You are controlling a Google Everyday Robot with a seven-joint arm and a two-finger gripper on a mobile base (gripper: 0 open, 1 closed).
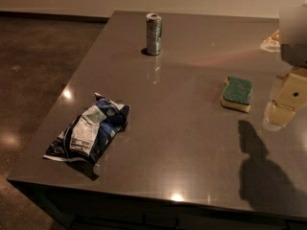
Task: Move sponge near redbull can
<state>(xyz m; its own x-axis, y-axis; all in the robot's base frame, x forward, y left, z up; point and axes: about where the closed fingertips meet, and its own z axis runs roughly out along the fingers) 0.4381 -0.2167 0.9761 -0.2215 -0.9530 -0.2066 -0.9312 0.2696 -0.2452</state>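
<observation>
The sponge [237, 93], green scouring top over pale yellow foam, lies flat on the grey table [182, 143] at the right of middle. The redbull can [153, 33], slim and silver-blue, stands upright near the table's far edge, well to the left of and beyond the sponge. My gripper [282, 110] hangs at the right edge of the view, pale cream, just right of the sponge and apart from it. It holds nothing that I can see.
A crumpled blue-and-white snack bag [91, 132] lies near the table's front left corner. The small pale shape at the far right edge is my gripper's other finger. The table's left and front edges drop to a dark floor [33, 71].
</observation>
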